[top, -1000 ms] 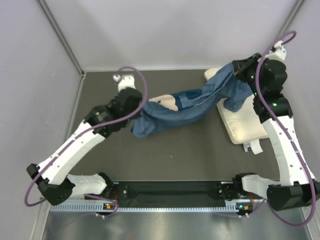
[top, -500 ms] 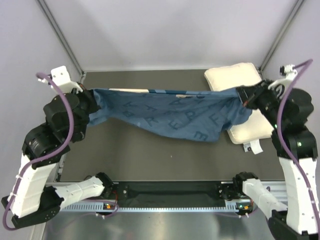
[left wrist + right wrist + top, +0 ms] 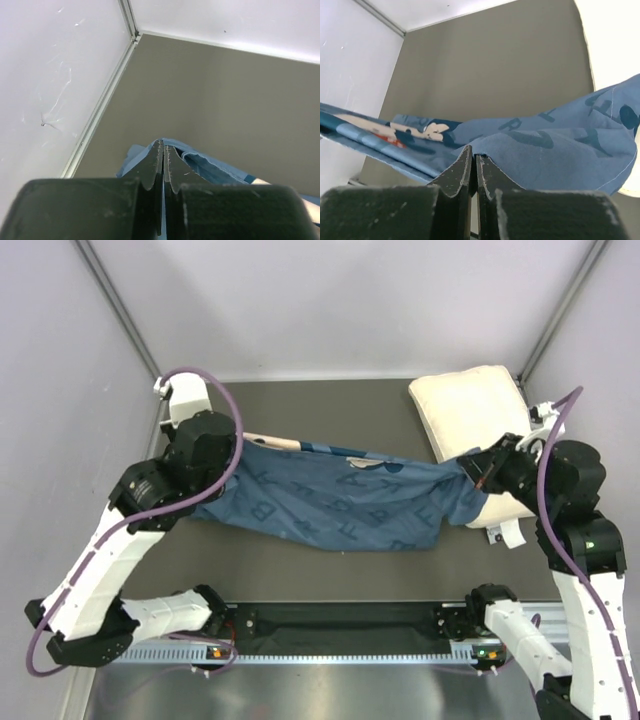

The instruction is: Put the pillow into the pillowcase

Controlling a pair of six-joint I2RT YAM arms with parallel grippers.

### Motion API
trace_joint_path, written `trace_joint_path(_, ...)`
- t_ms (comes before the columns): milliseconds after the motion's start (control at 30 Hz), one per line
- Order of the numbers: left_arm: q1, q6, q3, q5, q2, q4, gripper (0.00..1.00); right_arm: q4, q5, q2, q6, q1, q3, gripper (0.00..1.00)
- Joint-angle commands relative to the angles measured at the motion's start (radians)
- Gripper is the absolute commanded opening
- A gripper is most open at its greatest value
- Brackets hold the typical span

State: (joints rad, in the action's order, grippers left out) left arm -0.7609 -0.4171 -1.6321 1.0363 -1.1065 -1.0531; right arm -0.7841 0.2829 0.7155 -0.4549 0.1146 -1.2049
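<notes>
Pinching with both here: my left gripper point(image 3: 163, 145) is clamped tight on one end of the big blue letter-printed fabric pillowcase point(image 3: 340, 505). My right gripper point(image 3: 472, 150) has the other end, with the cloth stretched between them over the dark grey table point(image 3: 330, 410). The plump cream-white rectangular pillow point(image 3: 465, 405) sits far right, and the case's right end overlaps its near part. My worry is that each bite looks thin, so a harder pull could slip it out. I can't tell where the opening is, either.
</notes>
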Motion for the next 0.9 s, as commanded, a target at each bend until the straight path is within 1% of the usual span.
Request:
trace_joint_path(0,0.006,0.0,0.009,0.12,0.143,0.091,0.0,-0.007,0.038,-0.019,0.044,-0.007,-0.074,0.0)
trace_joint_path(33,0.008,0.039,0.04,0.11,0.204,0.175,0.0,-0.007,0.061,-0.03,0.05,-0.007,-0.105,0.0)
trace_joint_path(67,0.008,0.063,0.058,0.093,0.236,0.221,0.0,-0.001,0.061,-0.034,0.05,-0.007,-0.12,0.0)
trace_joint_path(167,0.008,0.107,0.084,0.013,0.338,0.332,0.0,0.034,0.186,-0.057,0.033,-0.007,-0.189,0.0)
trace_joint_path(233,0.006,0.107,0.055,-0.054,0.378,0.341,0.0,0.049,0.232,-0.07,0.003,-0.007,-0.229,0.0)
trace_joint_path(267,0.008,0.107,0.042,-0.061,0.385,0.335,0.0,0.065,0.258,-0.076,-0.008,-0.007,-0.267,0.0)
trace_joint_path(400,0.008,0.138,-0.037,-0.027,0.392,0.292,0.0,0.063,0.288,-0.093,-0.047,-0.009,-0.367,0.0)
trace_joint_path(467,0.006,0.141,-0.077,-0.022,0.381,0.268,0.0,0.021,0.305,-0.079,-0.056,-0.007,-0.427,0.0)
trace_joint_path(533,0.006,0.147,-0.089,-0.016,0.375,0.254,0.0,0.016,0.328,-0.054,-0.057,-0.01,-0.45,0.0)
trace_joint_path(700,0.008,0.181,-0.045,0.062,0.378,0.281,0.0,0.037,0.325,-0.03,-0.077,-0.01,-0.42,0.0)
trace_joint_path(800,-0.003,0.201,0.017,0.111,0.344,0.3,0.0,0.061,0.326,-0.005,-0.091,-0.009,-0.314,0.0)
trace_joint_path(833,-0.008,0.207,0.073,0.119,0.338,0.314,0.0,0.101,0.323,-0.002,-0.105,-0.01,-0.273,0.0)
trace_joint_path(867,-0.014,0.231,0.113,0.125,0.33,0.37,0.0,0.132,0.319,0.001,-0.114,-0.01,-0.186,0.0)
